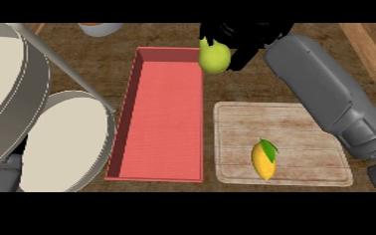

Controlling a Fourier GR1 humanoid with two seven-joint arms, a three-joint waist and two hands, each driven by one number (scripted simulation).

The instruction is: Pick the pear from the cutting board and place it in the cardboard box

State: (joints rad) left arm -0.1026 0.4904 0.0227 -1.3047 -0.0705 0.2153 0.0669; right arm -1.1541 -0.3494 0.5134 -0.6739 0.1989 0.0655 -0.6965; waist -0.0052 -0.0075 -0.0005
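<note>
Where the counter (pixel 242 87) meets the left edge, two large round pale plates (pixel 62 139) overlap, one far and one near, with a thin grey rod (pixel 70 64) slanting across them from the far left toward the box. At the near left corner a small grey piece of the left forearm (pixel 7 176) shows; the left hand itself is out of view. Far back, well left of centre, the rim of a grey bowl (pixel 101 28) peeks in at the edge. Right of the plates lies the cardboard box (pixel 165 114), a long reddish tray with low walls, running from near to far. Over its far right corner hangs the pear (pixel 214 57), yellow-green, with the black fingers of the right hand (pixel 246 37) curled round its top and right side. The pear sits above the box's right wall, partly over the inside and partly over the counter. Right of the box, the wooden cutting board (pixel 283 147) lies near, and on it rests a yellow mango (pixel 263 162) with a green leaf, close to the board's near edge. The grey right forearm (pixel 323 92) crosses above the board's right part, reaching from the near right toward the far centre.
</note>
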